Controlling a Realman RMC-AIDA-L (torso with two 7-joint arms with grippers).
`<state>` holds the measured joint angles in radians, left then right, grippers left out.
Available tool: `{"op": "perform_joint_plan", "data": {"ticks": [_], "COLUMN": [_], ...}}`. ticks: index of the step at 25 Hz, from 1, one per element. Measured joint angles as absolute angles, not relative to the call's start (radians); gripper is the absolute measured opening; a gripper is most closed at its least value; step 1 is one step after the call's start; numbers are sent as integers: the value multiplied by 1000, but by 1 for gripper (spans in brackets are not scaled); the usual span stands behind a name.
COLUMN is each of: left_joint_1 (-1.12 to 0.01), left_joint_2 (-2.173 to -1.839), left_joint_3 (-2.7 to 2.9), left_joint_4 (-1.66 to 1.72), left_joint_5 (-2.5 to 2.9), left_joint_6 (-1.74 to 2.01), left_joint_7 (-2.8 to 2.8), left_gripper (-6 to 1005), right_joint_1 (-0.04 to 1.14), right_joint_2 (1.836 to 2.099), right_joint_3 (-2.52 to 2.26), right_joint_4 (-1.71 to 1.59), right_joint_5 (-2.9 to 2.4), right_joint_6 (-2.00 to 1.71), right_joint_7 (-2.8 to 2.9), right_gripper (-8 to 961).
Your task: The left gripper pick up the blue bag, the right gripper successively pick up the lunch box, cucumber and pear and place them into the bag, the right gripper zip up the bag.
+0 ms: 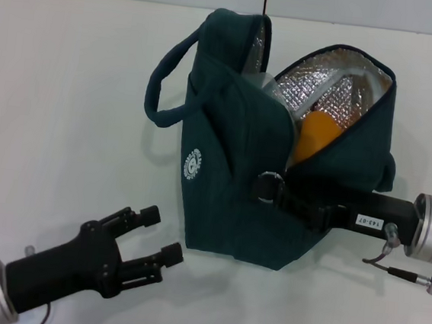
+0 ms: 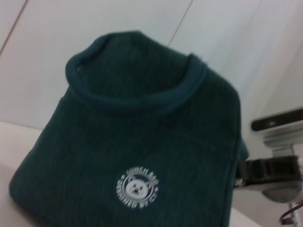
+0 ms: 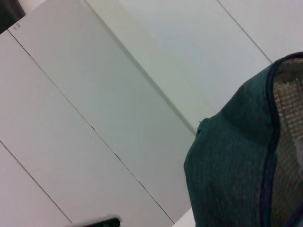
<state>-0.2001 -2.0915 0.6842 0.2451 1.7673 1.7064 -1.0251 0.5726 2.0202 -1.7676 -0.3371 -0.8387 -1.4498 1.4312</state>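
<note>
Standing near the middle of the white counter [image 1: 60, 116], the blue bag [image 1: 230, 171] gapes open at its top, foil lining showing, with the pear [image 1: 315, 138] inside. The left claw [image 1: 159, 241] hovers just beside the bag's logo side, fingers wide and empty. The right claw [image 1: 271, 189] presses against the bag's near end; whether it grips anything cannot be told.

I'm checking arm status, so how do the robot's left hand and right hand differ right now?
The black two-fingered left hand hangs apart from the dark teal fabric bag, fingers open and empty. The black right hand is at the bag's zipper end; its grip cannot be seen. Both arms are black and silver. Both are low over the white table.
</note>
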Motion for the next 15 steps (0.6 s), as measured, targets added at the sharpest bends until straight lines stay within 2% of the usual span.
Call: {"op": "perform_joint_plan", "data": {"ticks": [15], "left_joint_1": [-250], "left_joint_2": [-2106], "left_joint_3": [684], "left_joint_4": [101], "left_joint_5": [1750], "left_joint_6": [1592], "left_joint_7": [-891], "left_gripper": [889], "right_joint_1": [580], "right_joint_2": [2026], "right_joint_3": [-1771], "right_joint_4": [-338], "right_joint_5": [-839], "right_joint_6": [-1456], "right_joint_7": [1427], "right_gripper": [9]}}
